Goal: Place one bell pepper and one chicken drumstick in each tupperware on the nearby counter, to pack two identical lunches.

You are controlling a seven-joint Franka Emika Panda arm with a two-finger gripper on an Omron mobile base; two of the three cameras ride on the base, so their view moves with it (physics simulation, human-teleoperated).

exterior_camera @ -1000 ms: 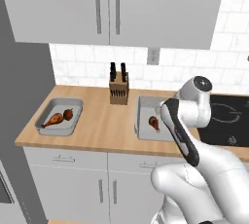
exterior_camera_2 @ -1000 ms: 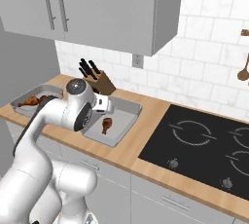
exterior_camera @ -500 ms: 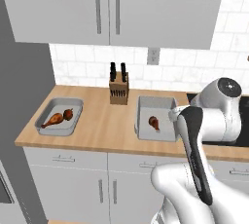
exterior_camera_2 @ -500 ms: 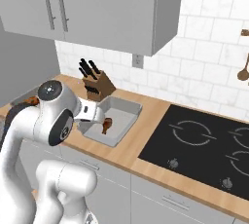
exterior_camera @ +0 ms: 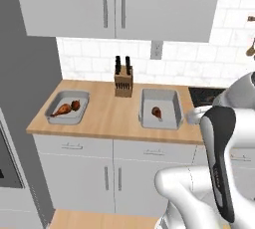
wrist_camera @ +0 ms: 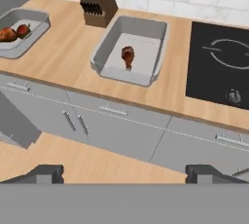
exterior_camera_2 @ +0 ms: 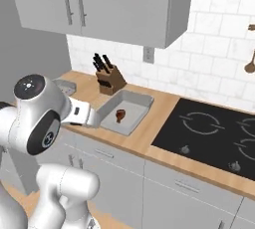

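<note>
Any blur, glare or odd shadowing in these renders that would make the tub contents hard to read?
Left base view: even flat light, soft render; the left tupperware holds a drumstick and a small red item, too small to name. Right base view: no glare; the arm covers most of that tub, and the drumstick in the right tupperware reads clearly. Hand view: sharpest, faint shadows inside the tubs, stovetop without reflections.

I see flat, even, bright light with no obvious source and no glare. Beyond my gripper (wrist_camera: 124,172), the counter (wrist_camera: 68,55) takes only faint shadows inside each tub (wrist_camera: 130,50). Edges look soft and slightly pixelated; straight lines stay straight, nothing drops out of focus.
</note>
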